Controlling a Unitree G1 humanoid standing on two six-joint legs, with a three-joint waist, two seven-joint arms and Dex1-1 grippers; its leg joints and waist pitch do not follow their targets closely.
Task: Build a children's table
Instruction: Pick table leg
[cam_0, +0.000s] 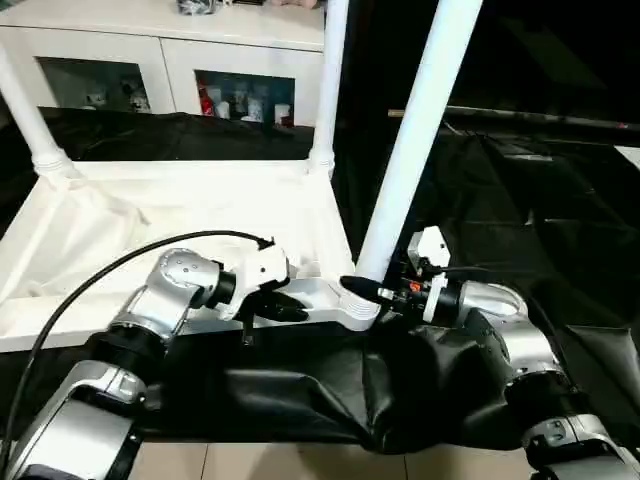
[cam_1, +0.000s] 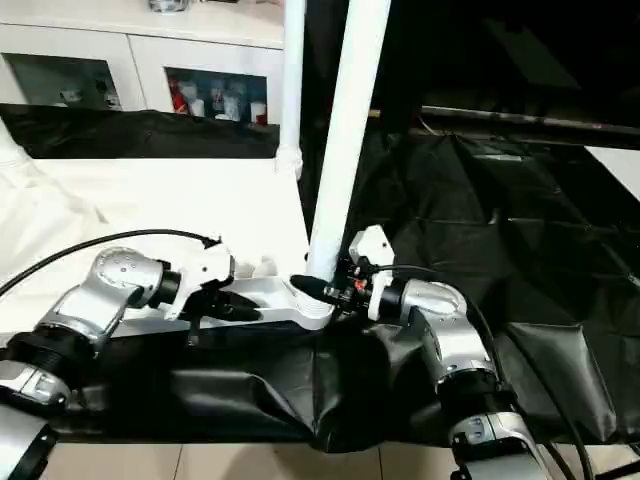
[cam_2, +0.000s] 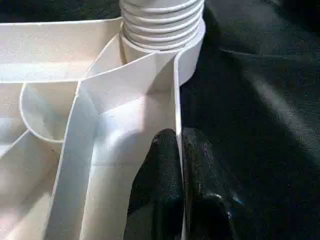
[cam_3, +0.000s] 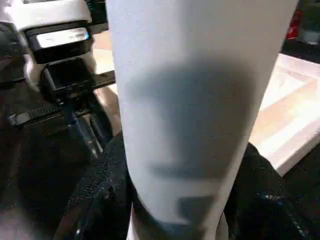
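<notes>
Left claw (cam_0: 278, 305) was pinched nearly shut on the near rim of the tabletop (cam_0: 190, 215); my wrist view showed one finger (cam_2: 160, 170) inside the thin wall and the other outside it. Right claw (cam_0: 366, 291) stood about half wide, its fingers clasping the base of a leg (cam_0: 415, 140) just above the near right corner socket (cam_0: 357, 310). That leg leaned slightly, its ribbed end seated in the socket. I noted the tabletop lay underside up on black cloth (cam_0: 500, 200), ribs showing. Two more legs (cam_0: 328, 85) stood upright in the far corner sockets. Behind sat a white cabinet (cam_0: 160, 45) with glass doors.
</notes>
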